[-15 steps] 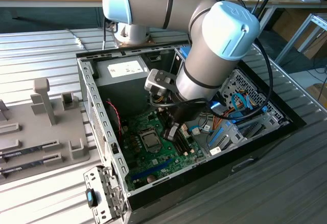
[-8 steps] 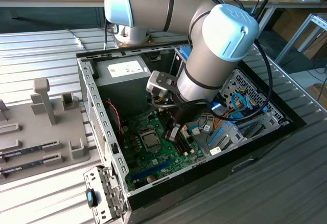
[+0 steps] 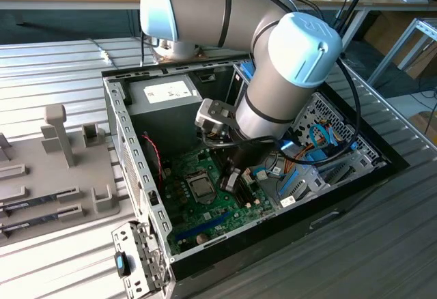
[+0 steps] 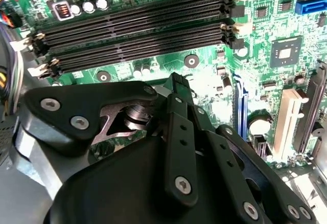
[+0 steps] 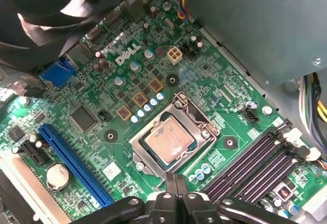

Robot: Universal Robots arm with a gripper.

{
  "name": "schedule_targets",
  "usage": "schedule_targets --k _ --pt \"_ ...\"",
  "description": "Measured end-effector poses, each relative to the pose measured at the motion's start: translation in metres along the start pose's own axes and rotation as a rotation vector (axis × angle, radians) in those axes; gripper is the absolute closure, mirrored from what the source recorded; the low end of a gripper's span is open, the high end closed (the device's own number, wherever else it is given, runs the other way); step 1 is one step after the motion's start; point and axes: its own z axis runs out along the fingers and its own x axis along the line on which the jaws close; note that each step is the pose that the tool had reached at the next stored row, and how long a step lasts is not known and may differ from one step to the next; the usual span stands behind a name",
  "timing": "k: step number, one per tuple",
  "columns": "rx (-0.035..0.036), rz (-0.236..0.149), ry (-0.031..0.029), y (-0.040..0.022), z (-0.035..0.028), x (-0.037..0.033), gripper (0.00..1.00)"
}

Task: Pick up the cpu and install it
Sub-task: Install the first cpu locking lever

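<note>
Your gripper [image 5: 175, 183]: fingertips pressed together, holding nothing, just above motherboard [image 5: 92, 132]. Cpu [image 5: 169, 139] sits seated in socket frame [image 5: 204, 127], at 12 o'clock from fingertips in first wrist view, just beside them. Memory slots [image 5: 255, 165] at 3 o'clock.

the motherboard [image 5: 214, 88] was bright green. at its middle the cpu [image 5: 169, 139] was dull silver-grey, with a grey metal socket frame [image 5: 204, 132] around it. beside it ran a blue slot [image 5: 76, 165], and black memory slots [image 4: 138, 27].
</note>
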Motion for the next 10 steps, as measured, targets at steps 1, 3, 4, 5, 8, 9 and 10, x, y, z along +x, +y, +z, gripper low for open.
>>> schedule_targets --k 1,3,4,5,8,9,10 --pt "0.0 0.0 0.0 0.0 0.0008 0.0 0.89" --pt "0.0001 0.0 0.0002 -0.0005 0.0019 -0.0003 0.89" --pt "0.0001 0.0 0.0002 -0.0012 0.0024 -0.001 0.89" --pt "0.0001 0.0 0.0002 -0.0032 0.004 -0.0027 0.89" --pt "0.0016 0.0 0.0017 -0.0086 0.0157 -0.0073 0.89" --pt "0.0012 0.0 0.0005 -0.0084 0.0136 -0.0073 0.89" --pt "0.001 0.0 -0.0004 -0.0081 0.0099 -0.0072 0.89"
